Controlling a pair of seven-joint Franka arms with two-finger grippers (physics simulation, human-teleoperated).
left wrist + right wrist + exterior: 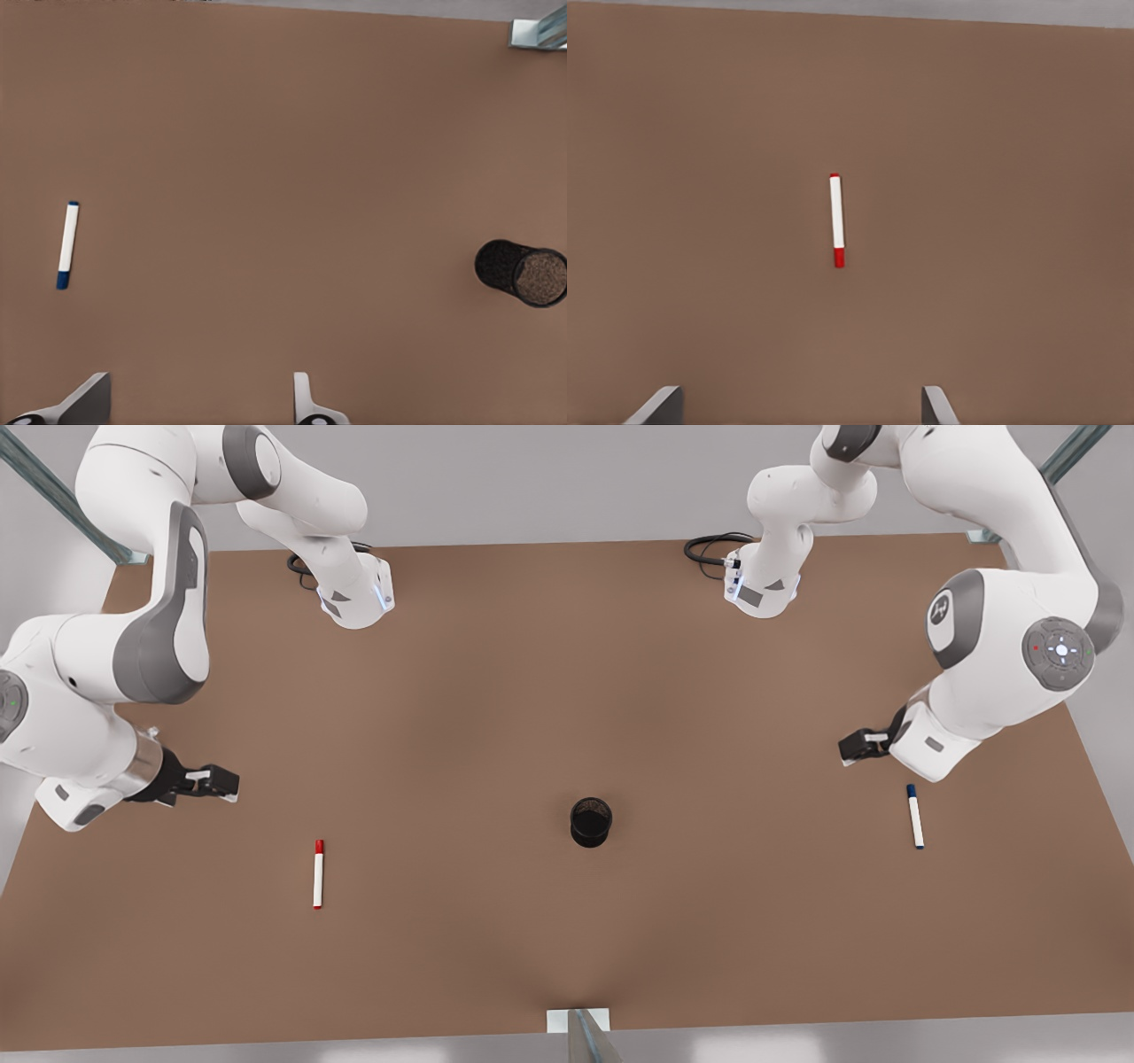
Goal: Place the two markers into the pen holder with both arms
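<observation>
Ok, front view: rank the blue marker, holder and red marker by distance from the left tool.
From the left tool, at the front view's right:
1. Blue marker, just beside it.
2. Holder, mid-table.
3. Red marker, far left.

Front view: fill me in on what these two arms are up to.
Nothing is held yet. The blue-capped marker and the red-capped marker lie flat on the brown table, the black mesh pen holder standing empty between them. The left gripper hovers open near the blue one, the right gripper open near the red one.
</observation>
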